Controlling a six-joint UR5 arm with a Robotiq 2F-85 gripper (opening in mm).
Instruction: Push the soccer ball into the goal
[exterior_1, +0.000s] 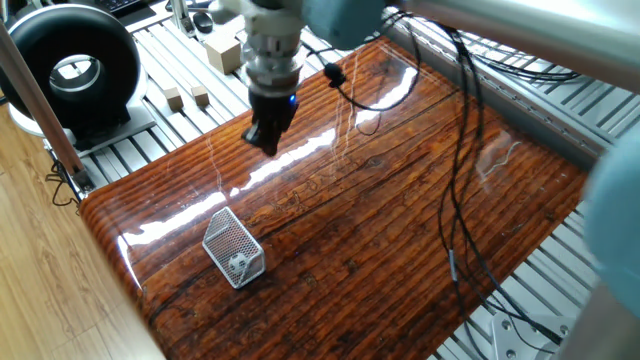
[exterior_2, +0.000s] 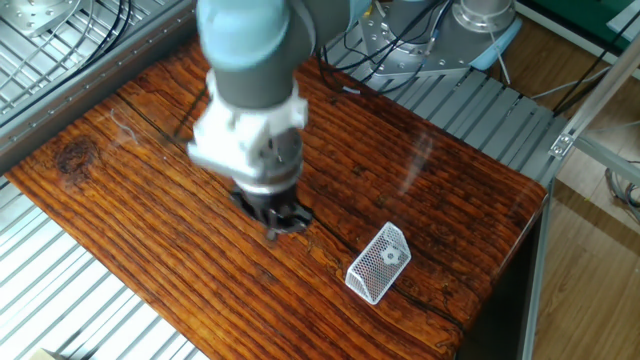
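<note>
Since the soccer ball (exterior_1: 239, 264) lies inside the goal (exterior_1: 226, 238), we judge it light and easily rolling; our pincer (exterior_1: 268, 139), pressed together, hangs well apart above the bench (exterior_1: 400, 230).

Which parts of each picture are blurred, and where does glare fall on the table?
One fixed view: the arm and gripper are motion-blurred, white glare streaks cross the glossy wooden table, and the goal stays sharp. The other fixed view: only the arm and gripper are blurred; glare is faint.

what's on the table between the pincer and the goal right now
Nothing: only bare glossy wood separates the pincer from the goal, clearest in the view with the black ring. The soccer ball sits inside the goal.
</note>
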